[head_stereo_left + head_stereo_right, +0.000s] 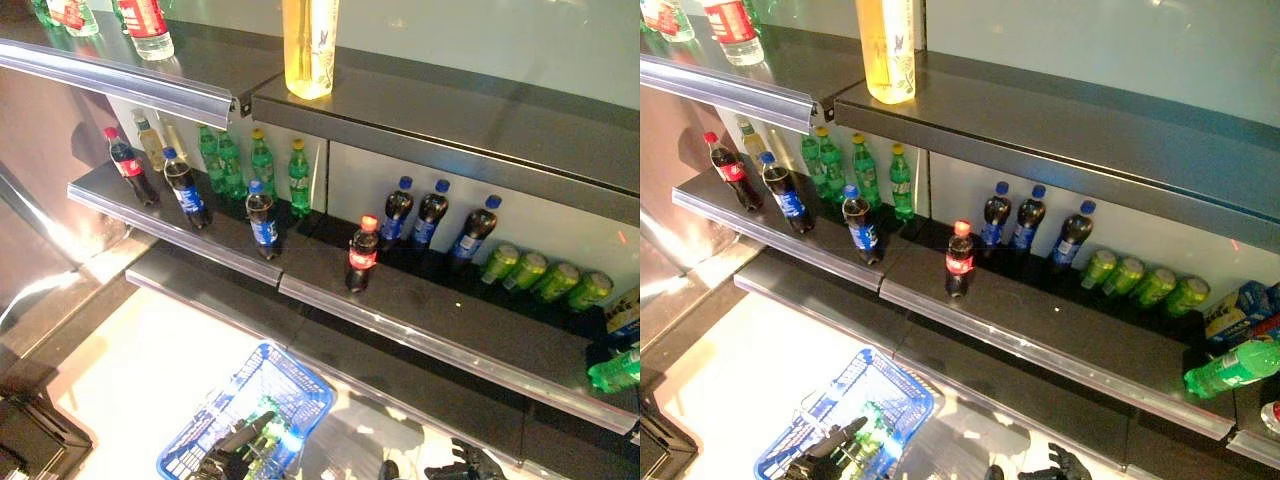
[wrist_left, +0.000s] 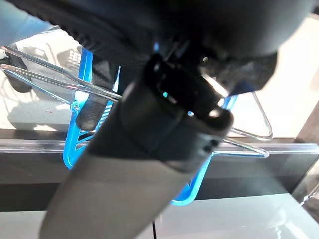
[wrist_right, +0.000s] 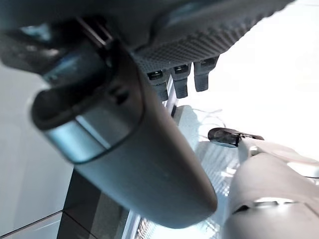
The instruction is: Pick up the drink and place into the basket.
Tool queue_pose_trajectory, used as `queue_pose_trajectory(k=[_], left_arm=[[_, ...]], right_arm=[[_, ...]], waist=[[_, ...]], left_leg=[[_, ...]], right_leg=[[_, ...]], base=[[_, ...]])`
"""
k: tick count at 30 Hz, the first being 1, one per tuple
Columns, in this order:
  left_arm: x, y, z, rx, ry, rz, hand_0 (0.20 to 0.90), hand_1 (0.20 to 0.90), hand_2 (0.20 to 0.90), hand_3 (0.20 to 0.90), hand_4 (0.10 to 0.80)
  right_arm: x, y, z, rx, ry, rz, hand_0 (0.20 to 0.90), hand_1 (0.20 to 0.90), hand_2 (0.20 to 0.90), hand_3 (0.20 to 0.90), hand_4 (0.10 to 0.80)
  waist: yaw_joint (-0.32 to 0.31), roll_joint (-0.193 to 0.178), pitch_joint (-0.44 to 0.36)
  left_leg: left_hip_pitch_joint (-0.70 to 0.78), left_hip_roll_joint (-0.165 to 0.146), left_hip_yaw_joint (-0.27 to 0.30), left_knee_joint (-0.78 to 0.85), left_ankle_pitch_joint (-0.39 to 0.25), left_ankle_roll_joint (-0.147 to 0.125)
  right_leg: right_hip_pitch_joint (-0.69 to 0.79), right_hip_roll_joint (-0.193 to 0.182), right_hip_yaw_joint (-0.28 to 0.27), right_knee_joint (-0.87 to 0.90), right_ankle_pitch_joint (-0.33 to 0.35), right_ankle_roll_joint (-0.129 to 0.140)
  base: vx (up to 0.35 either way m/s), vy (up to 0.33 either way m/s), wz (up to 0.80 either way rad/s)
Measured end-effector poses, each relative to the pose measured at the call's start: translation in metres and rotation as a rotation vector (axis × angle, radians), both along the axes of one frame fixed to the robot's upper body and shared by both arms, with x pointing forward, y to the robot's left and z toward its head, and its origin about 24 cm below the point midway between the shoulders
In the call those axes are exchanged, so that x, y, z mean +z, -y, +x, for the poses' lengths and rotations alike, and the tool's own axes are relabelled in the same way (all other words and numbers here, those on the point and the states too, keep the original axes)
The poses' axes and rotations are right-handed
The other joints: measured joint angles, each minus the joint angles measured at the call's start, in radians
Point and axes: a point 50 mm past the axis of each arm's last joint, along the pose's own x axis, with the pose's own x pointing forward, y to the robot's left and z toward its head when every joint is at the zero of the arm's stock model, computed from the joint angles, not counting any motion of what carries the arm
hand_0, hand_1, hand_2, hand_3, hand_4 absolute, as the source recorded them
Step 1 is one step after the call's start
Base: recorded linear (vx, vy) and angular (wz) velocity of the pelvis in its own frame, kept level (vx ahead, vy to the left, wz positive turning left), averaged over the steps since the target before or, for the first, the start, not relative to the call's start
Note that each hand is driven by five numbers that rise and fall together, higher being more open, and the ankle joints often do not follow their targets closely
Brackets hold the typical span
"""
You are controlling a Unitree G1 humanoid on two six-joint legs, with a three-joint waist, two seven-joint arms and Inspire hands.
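The left hand [image 1: 238,447] sits nearest, at six o'clock, its fingers clenched round the wire handle of the blue basket [image 1: 290,392], which hangs low in front of the shelves, presumably so a bottle can be dropped straight in. Something green already shows inside it. The right hand [image 1: 1060,464] waits at five o'clock, low and clear of the shelves; its fingers are released and open. The likeliest drink, a red-capped cola bottle [image 1: 362,254], stands upright alone at the front edge of the middle shelf [image 1: 450,335], near the centre, easy to reach. Blue-capped colas line up behind it toward one o'clock.
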Motion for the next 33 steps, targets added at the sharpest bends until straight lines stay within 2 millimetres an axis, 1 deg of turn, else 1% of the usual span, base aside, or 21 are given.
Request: queue_pose_trajectory(k=[3,4,6,7,8,9,10,11,12,13,15,17,20,21,22,23,25,28,31,32,33], left_arm=[[0.002,-0.006,0.002,0.010,0.008,0.010,0.300,0.300,0.300,0.200,0.100],[0.003,-0.007,0.003,0.009,0.012,0.014,0.300,0.300,0.300,0.200,0.100],[0.006,-0.007,0.014,0.006,0.045,0.017,0.300,0.300,0.300,0.200,0.100],[0.009,-0.006,0.026,-0.009,0.073,0.020,0.300,0.300,0.300,0.200,0.100],[0.012,-0.003,0.037,-0.016,0.096,0.017,0.300,0.300,0.300,0.200,0.100],[0.014,-0.001,0.044,-0.020,0.116,0.015,0.300,0.300,0.300,0.200,0.100],[0.021,0.004,0.062,-0.052,0.171,0.012,0.300,0.300,0.300,0.200,0.100],[0.027,0.009,0.079,-0.075,0.209,0.005,0.300,0.300,0.300,0.200,0.100],[0.029,0.010,0.084,-0.083,0.224,0.004,0.300,0.300,0.300,0.200,0.100],[0.036,0.013,0.095,-0.096,0.269,-0.002,0.300,0.300,0.300,0.200,0.100],[0.044,0.018,0.110,-0.115,0.318,-0.010,0.300,0.300,0.300,0.200,0.100],[0.050,0.020,0.120,-0.115,0.349,-0.018,0.300,0.300,0.300,0.200,0.100],[0.057,0.026,0.133,-0.150,0.382,-0.013,0.300,0.300,0.300,0.200,0.100],[0.062,0.028,0.142,-0.167,0.402,-0.009,0.300,0.300,0.300,0.200,0.100],[0.071,0.032,0.154,-0.189,0.434,-0.003,0.300,0.300,0.300,0.200,0.100],[0.074,0.033,0.159,-0.195,0.445,0.000,0.300,0.300,0.300,0.200,0.100],[0.082,0.034,0.169,-0.207,0.480,0.012,0.300,0.300,0.300,0.200,0.100],[0.086,0.033,0.173,-0.200,0.488,0.028,0.300,0.300,0.300,0.200,0.100],[0.088,0.027,0.173,-0.189,0.483,0.049,0.300,0.300,0.300,0.200,0.100],[0.090,0.025,0.174,-0.187,0.497,0.056,0.300,0.300,0.300,0.200,0.100],[0.091,0.023,0.174,-0.186,0.504,0.061,0.300,0.300,0.300,0.200,0.100]], right_arm=[[-0.002,-0.003,-0.004,0.022,-0.020,0.001,0.900,0.900,0.900,0.900,0.800],[-0.002,-0.003,-0.004,0.027,-0.026,-0.001,0.900,0.900,0.900,0.900,0.800],[-0.001,-0.004,0.002,0.045,-0.019,-0.005,0.900,0.900,0.900,0.900,0.800],[0.000,-0.004,0.009,0.052,-0.003,-0.007,0.900,0.900,0.900,0.900,0.800],[0.003,-0.005,0.021,0.059,0.021,-0.009,0.900,0.900,0.900,0.900,0.800],[0.005,-0.003,0.027,0.049,0.039,-0.013,0.900,0.900,0.900,0.900,0.800],[0.012,0.004,0.043,0.056,0.081,-0.038,0.900,0.900,0.900,0.900,0.800],[0.019,0.008,0.058,0.060,0.111,-0.058,0.900,0.900,0.900,0.900,0.800],[0.021,0.009,0.063,0.063,0.123,-0.064,0.900,0.900,0.900,0.900,0.800],[0.028,0.009,0.079,0.073,0.173,-0.072,0.900,0.900,0.900,0.900,0.800],[0.037,0.010,0.095,0.082,0.229,-0.085,0.900,0.900,0.900,0.900,0.800],[0.044,0.006,0.108,0.095,0.289,-0.084,0.900,0.900,0.900,0.900,0.800],[0.054,0.001,0.124,0.135,0.375,-0.077,0.900,0.900,0.900,0.900,0.800],[0.059,0.000,0.132,0.151,0.408,-0.078,0.900,0.900,0.900,0.900,0.800],[0.070,-0.002,0.146,0.180,0.462,-0.088,0.900,0.900,0.900,0.900,0.800],[0.073,-0.003,0.151,0.193,0.481,-0.094,0.900,0.900,0.900,0.900,0.800],[0.095,-0.012,0.176,0.251,0.598,-0.107,0.900,0.900,0.900,0.900,0.800],[0.123,-0.029,0.200,0.313,0.749,-0.105,0.900,0.900,0.900,0.900,0.800],[0.150,-0.051,0.213,0.416,0.892,-0.108,0.900,0.900,0.900,0.900,0.800],[0.162,-0.059,0.216,0.466,0.949,-0.112,0.900,0.900,0.900,0.900,0.800],[0.168,-0.063,0.217,0.488,0.979,-0.112,0.900,0.900,0.900,0.900,0.800]], waist=[[-0.002,-0.007,-0.005],[-0.002,-0.009,-0.007],[-0.001,-0.007,-0.005],[-0.004,-0.006,0.008],[-0.007,0.009,0.038],[-0.011,0.014,0.050],[-0.008,0.024,0.100],[-0.009,0.047,0.153],[-0.008,0.052,0.163],[-0.008,0.068,0.206],[-0.007,0.086,0.246],[-0.009,0.092,0.282],[-0.011,0.089,0.292],[-0.016,0.090,0.307],[-0.020,0.091,0.338],[-0.020,0.090,0.348],[-0.014,0.081,0.361],[-0.009,0.072,0.375],[-0.007,0.060,0.378],[-0.007,0.055,0.379],[-0.007,0.052,0.380]], left_leg=[[-0.030,0.000,-0.011,0.001,0.005,-0.002],[-0.050,0.000,-0.012,0.003,0.014,-0.009],[-0.114,-0.001,-0.017,0.008,0.034,-0.009],[-0.151,-0.002,-0.024,0.008,0.047,-0.010],[-0.189,-0.009,-0.027,0.014,0.060,-0.010],[-0.226,-0.008,-0.030,0.028,0.060,-0.010],[-0.251,-0.007,-0.039,0.030,0.071,-0.011],[-0.270,-0.009,-0.039,0.024,0.087,-0.013],[-0.282,-0.008,-0.040,0.025,0.090,-0.014],[-0.293,-0.005,-0.041,0.020,0.101,-0.016],[-0.314,-0.003,-0.045,0.017,0.110,-0.016],[-0.315,-0.003,-0.045,0.017,0.110,-0.017],[-0.357,-0.006,-0.048,0.040,0.110,-0.017],[-0.373,-0.007,-0.054,0.053,0.109,-0.017],[-0.390,-0.008,-0.063,0.078,0.108,-0.016],[-0.397,-0.008,-0.064,0.089,0.107,-0.015],[-0.438,-0.008,-0.065,0.134,0.097,-0.014],[-0.454,-0.010,-0.068,0.193,0.068,-0.011],[-0.477,-0.016,-0.071,0.256,0.036,-0.007],[-0.496,-0.015,-0.072,0.278,0.027,-0.004],[-0.506,-0.015,-0.073,0.289,0.025,-0.005]], right_leg=[[-0.021,0.000,-0.015,0.000,0.000,0.000],[-0.040,0.000,-0.016,0.000,0.004,0.000],[-0.105,0.002,-0.016,0.002,0.018,-0.004],[-0.141,-0.001,-0.020,0.001,0.030,-0.007],[-0.170,0.007,-0.021,0.006,0.041,-0.009],[-0.199,0.004,-0.020,0.012,0.043,-0.010],[-0.216,0.003,-0.020,0.000,0.055,-0.011],[-0.229,0.008,-0.019,0.000,0.059,-0.013],[-0.240,0.009,-0.018,-0.001,0.060,-0.013],[-0.252,0.011,-0.018,0.000,0.064,-0.012],[-0.275,0.014,-0.017,0.000,0.074,-0.019],[-0.278,0.015,-0.014,0.000,0.075,-0.020],[-0.307,0.014,-0.013,0.001,0.076,-0.020],[-0.309,0.013,-0.011,0.001,0.076,-0.020],[-0.312,0.012,-0.009,0.019,0.073,-0.018],[-0.314,0.010,-0.008,0.028,0.068,-0.018],[-0.354,0.007,0.016,0.084,0.040,-0.015],[-0.391,-0.004,0.032,0.181,-0.003,-0.013],[-0.426,-0.020,0.041,0.272,-0.055,-0.012],[-0.448,-0.021,0.047,0.298,-0.063,-0.013],[-0.457,-0.021,0.049,0.308,-0.066,-0.014]], base=[[-0.172,0.025,0.13],[-0.359,0.026,0.08],[-0.297,0.010,0.09],[-0.243,0.000,0.18],[-0.252,0.000,0.22],[-0.113,0.004,0.25],[-0.167,0.029,0.31],[-0.189,0.041,0.25],[-0.163,0.051,0.16],[-0.117,0.028,0.01],[-0.112,0.003,0.00],[-0.146,-0.016,-0.03],[-0.178,-0.020,0.07],[-0.153,-0.039,0.29],[-0.134,-0.038,0.31],[-0.101,-0.039,0.32],[-0.073,-0.039,0.13],[-0.045,-0.038,-0.03],[-0.007,-0.050,-0.01],[0.002,-0.048,0.00],[0.007,-0.040,-0.03]])
